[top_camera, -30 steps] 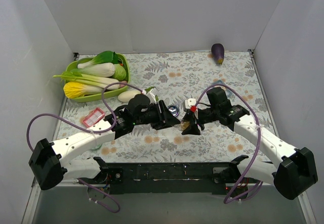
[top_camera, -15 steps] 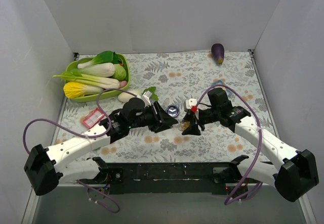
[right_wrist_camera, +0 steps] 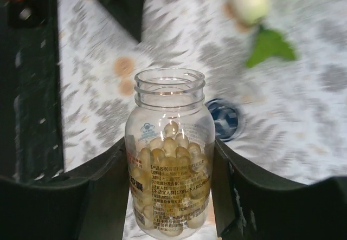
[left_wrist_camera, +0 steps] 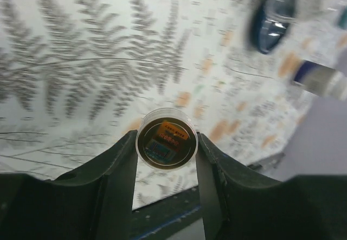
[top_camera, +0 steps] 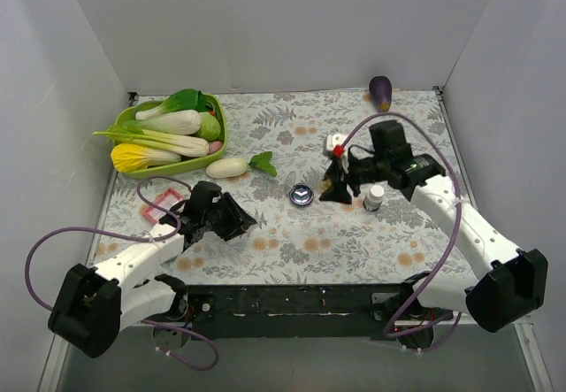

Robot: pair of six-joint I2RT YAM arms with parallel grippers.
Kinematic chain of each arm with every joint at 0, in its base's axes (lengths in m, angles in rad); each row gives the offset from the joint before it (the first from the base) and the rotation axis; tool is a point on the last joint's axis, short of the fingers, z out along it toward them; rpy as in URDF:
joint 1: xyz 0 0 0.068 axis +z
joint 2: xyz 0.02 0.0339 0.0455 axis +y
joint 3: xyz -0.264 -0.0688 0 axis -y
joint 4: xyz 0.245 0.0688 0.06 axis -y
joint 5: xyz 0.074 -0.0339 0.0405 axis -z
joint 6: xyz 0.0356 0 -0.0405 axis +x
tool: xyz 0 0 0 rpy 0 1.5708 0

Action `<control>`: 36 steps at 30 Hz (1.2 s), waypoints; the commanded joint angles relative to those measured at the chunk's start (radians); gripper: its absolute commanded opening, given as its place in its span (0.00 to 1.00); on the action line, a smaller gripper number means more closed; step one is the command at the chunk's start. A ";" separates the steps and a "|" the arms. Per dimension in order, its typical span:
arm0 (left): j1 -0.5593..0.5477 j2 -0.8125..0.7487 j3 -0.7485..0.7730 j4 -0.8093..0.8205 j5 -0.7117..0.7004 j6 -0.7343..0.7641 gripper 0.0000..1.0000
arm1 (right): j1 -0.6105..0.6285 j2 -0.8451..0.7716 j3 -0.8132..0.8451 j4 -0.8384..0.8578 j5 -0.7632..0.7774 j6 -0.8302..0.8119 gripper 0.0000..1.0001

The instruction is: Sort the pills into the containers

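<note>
My right gripper (right_wrist_camera: 169, 154) is shut on a clear open-mouthed bottle (right_wrist_camera: 169, 142) holding yellow pills (right_wrist_camera: 174, 156). In the top view this gripper (top_camera: 334, 187) hangs over the mat right of a round silver tin (top_camera: 302, 195), which also shows behind the bottle in the right wrist view (right_wrist_camera: 225, 120). My left gripper (left_wrist_camera: 165, 142) is shut on a round clear cap (left_wrist_camera: 165, 141); in the top view it (top_camera: 241, 223) sits low at the near left. A pink tray (top_camera: 163, 204) lies beside the left arm, partly covered by it.
A small white-capped bottle (top_camera: 374, 197) stands just right of the right gripper. A green basket of vegetables (top_camera: 134, 116) fills the back left, with a white radish (top_camera: 227, 167) in front of it. An eggplant (top_camera: 380, 92) lies at the back right. Purple cables loop off both arms.
The two grippers were together at the mat's centre and have parted. The left arm pulled back to the near left with the cap; the right arm moved back with the bottle, uncovering the white-capped bottle.
</note>
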State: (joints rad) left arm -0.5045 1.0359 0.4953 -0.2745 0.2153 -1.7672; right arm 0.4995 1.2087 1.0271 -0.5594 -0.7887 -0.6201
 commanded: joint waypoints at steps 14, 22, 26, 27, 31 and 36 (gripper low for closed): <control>0.054 0.046 0.006 -0.103 -0.175 0.167 0.98 | -0.083 -0.253 0.245 0.974 0.143 0.982 0.01; 0.060 -0.057 -0.020 -0.035 0.001 0.244 0.98 | -0.271 -0.218 0.260 1.096 0.125 1.195 0.01; 0.060 -0.086 0.006 -0.037 0.038 0.296 0.98 | 0.078 -0.325 0.192 0.987 0.347 0.821 0.01; 0.060 -0.092 0.015 -0.041 0.039 0.301 0.98 | 0.015 -0.311 0.224 0.940 0.433 0.801 0.01; 0.060 -0.102 0.034 -0.051 0.048 0.325 0.98 | -0.576 -0.164 0.323 1.193 0.216 1.197 0.01; 0.061 -0.091 0.048 -0.063 0.048 0.338 0.98 | -0.304 -0.300 0.186 1.174 0.130 1.101 0.01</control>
State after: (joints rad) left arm -0.4522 0.9558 0.5014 -0.3328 0.2459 -1.4662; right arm -0.0265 1.0538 1.2797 0.5087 -0.5446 0.5434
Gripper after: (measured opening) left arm 0.981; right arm 0.589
